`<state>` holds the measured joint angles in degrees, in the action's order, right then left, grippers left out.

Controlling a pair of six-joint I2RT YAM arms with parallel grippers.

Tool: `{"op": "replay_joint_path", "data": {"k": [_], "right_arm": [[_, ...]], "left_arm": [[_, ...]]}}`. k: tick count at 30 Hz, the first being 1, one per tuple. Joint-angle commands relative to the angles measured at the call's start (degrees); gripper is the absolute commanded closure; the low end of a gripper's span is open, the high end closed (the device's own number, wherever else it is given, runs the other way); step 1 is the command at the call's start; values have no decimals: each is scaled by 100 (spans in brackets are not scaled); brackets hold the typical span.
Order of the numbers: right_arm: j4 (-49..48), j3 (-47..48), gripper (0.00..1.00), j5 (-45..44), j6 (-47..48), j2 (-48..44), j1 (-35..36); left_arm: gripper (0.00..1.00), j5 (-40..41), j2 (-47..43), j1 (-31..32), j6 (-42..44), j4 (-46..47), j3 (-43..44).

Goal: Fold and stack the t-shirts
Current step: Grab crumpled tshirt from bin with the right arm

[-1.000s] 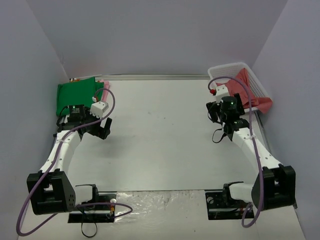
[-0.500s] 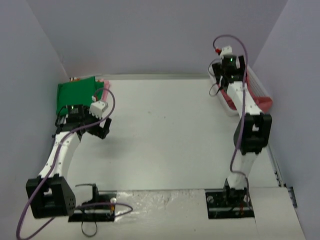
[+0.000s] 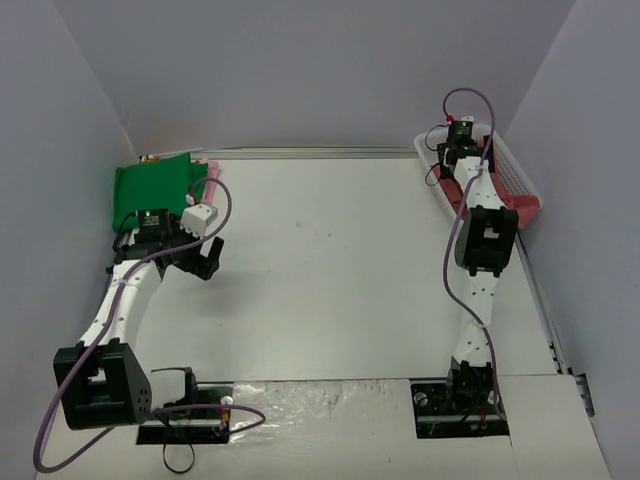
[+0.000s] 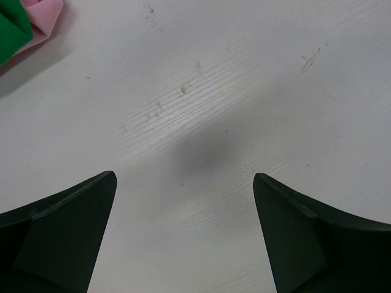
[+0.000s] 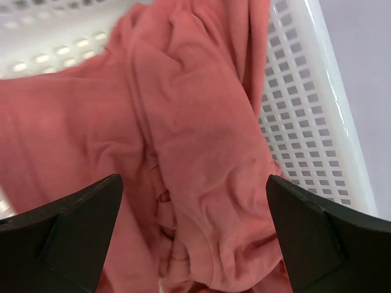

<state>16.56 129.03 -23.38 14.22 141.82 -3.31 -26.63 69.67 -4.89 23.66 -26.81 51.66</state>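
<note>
A folded bright green t-shirt point(image 3: 150, 190) lies at the back left of the table on a pale pink one point(image 3: 208, 168); corners of the green shirt point(image 4: 12, 27) and the pink shirt point(image 4: 44, 18) show in the left wrist view. The crumpled dusty-red t-shirt point(image 5: 195, 152) lies in the white mesh basket point(image 3: 515, 175) at the back right. My right gripper point(image 5: 194, 183) is open, hovering above the red shirt; the top view shows this gripper point(image 3: 460, 140) stretched over the basket. My left gripper point(image 4: 183, 180) is open and empty above bare table, right of the green shirt.
The basket's mesh wall point(image 5: 305, 122) runs along the right of the red shirt. Grey walls close the table at the back and both sides. The left arm's cable point(image 3: 222, 205) loops beside the green shirt.
The right arm has stretched out from the mid-right of the table to the back, and its gripper now hangs over the basket. The left arm has barely moved.
</note>
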Motion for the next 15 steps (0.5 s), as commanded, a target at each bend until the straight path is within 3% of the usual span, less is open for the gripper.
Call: {"op": "replay_joint_path", "data": {"k": [1, 4, 11, 12, 13, 14, 15], "right_arm": [[304, 342, 0, -422, -147, 214, -151], [418, 377, 0, -317, -191, 425, -318], [1077, 439, 0, 1185, -587, 811, -767], [1147, 421, 5, 1317, -596, 856, -794], [1183, 421, 18, 1379, -596, 891, -829], [1201, 412, 64, 1423, -604, 970, -881], [1218, 403, 81, 1484, -639, 997, -908]], "left_arm": [[6, 18, 11, -30, 77, -70, 274], [6, 35, 64, -30, 77, -114, 292], [6, 53, 187, -30, 86, -228, 371], [6, 53, 205, -30, 86, -246, 380], [6, 70, 222, -21, 86, -246, 389], [6, 70, 223, -30, 86, -263, 389], [6, 79, 240, -30, 86, -272, 389]]}}
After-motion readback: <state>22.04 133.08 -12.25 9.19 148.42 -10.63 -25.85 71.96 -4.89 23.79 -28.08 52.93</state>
